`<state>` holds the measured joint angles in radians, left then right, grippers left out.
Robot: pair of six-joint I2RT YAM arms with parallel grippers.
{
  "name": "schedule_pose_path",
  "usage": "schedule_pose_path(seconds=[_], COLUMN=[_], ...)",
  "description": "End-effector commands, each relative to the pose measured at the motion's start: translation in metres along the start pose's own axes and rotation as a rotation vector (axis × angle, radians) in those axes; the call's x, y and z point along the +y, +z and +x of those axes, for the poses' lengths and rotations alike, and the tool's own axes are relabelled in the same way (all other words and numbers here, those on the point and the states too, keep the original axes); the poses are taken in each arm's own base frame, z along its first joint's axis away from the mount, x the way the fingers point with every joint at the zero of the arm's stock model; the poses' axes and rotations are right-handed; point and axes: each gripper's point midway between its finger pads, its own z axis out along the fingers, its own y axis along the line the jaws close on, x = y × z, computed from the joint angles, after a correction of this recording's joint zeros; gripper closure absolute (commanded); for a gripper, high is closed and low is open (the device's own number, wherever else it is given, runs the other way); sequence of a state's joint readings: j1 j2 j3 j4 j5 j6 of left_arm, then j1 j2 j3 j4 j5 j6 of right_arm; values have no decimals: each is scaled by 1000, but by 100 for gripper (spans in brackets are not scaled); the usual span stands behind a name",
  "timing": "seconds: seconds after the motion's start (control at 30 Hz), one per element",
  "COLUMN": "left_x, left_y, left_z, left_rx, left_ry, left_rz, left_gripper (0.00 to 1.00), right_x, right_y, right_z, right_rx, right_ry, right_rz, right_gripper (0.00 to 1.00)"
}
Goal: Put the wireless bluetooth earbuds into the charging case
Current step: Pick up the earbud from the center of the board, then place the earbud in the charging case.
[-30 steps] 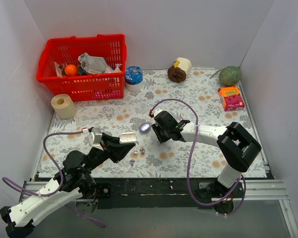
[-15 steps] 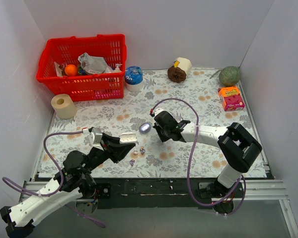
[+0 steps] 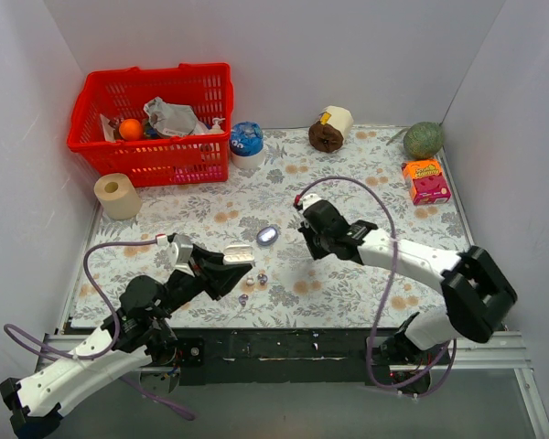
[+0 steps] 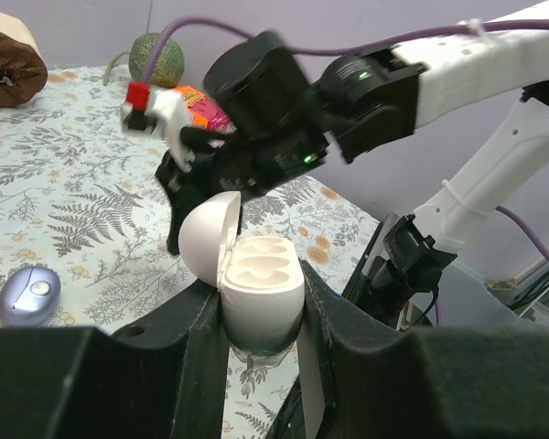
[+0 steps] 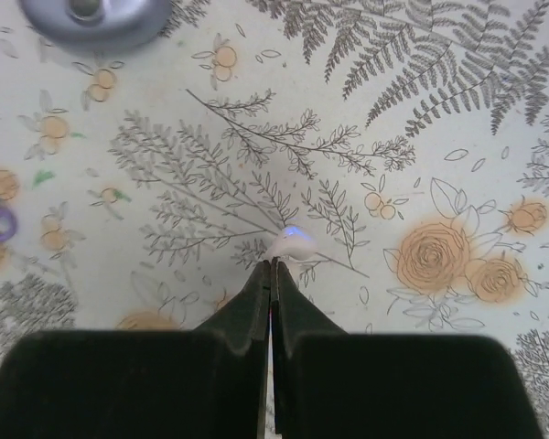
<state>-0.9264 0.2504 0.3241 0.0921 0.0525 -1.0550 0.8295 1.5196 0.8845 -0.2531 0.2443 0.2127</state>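
My left gripper (image 4: 261, 315) is shut on the white charging case (image 4: 263, 288), whose lid is hinged open to the left, showing two empty wells. The case also shows in the top view (image 3: 239, 256), held above the mat. My right gripper (image 5: 273, 263) is shut, with a tiny white earbud (image 5: 289, 244) showing a blue light pinched at its fingertips, above the floral mat. In the top view the right gripper (image 3: 309, 247) is right of the case. Tiny whitish-purple bits (image 3: 262, 275) (image 3: 243, 298) lie on the mat by the case.
A round silver-blue disc (image 3: 268, 235) lies between the grippers; it also shows in the left wrist view (image 4: 29, 294) and the right wrist view (image 5: 96, 14). A red basket (image 3: 151, 123), a paper roll (image 3: 117, 196), a blue-lidded tub (image 3: 247, 142), an orange box (image 3: 426, 180) and a green ball (image 3: 423, 139) stand at the back and sides.
My right arm has swung to the right, and its gripper has moved a little away from the silver-blue disc. The left gripper has shifted slightly, still holding the case.
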Motion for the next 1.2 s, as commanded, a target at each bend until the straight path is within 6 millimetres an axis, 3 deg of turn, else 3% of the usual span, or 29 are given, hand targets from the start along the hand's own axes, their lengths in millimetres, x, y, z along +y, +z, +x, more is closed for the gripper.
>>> schedule_pose_path(seconds=[0.0, 0.07, 0.1, 0.2, 0.4, 0.47, 0.5, 0.57, 0.67, 0.93, 1.17], left_x=[-5, -6, -7, -10, -33, -51, -48, -60, -62, -82, -88], left_y=[4, 7, 8, 16, 30, 30, 34, 32, 37, 44, 48], left_z=[-10, -11, -9, -8, 1, 2, 7, 6, 2, 22, 17], left_rx=[-39, -46, -42, -25, 60, 95, 119, 121, 113, 277, 259], left_ry=[7, 2, 6, 19, 53, 62, 62, 75, 97, 56, 60], left_rz=[22, 32, 40, 58, 206, 323, 334, 434, 490, 724, 780], left_gripper=[100, 100, 100, 100, 100, 100, 100, 100, 100, 100, 100], right_x=[23, 38, 59, 81, 100, 102, 102, 104, 111, 119, 123], right_y=[-65, -104, -122, -179, -282, -300, -315, -326, -338, -332, -330], right_z=[-45, -63, -64, -69, -54, -51, -47, -43, -36, -40, -49], right_rx=[-178, -246, -252, -291, -453, -520, -561, -578, -555, -526, -545], right_ry=[-11, -69, -105, -202, -403, -449, -476, -494, -500, -504, -502], right_rz=[-185, -307, -440, -631, -915, -953, -983, -1011, -1087, -1125, -1143], right_gripper=[99, 99, 99, 99, 99, 99, 99, 99, 99, 99, 99])
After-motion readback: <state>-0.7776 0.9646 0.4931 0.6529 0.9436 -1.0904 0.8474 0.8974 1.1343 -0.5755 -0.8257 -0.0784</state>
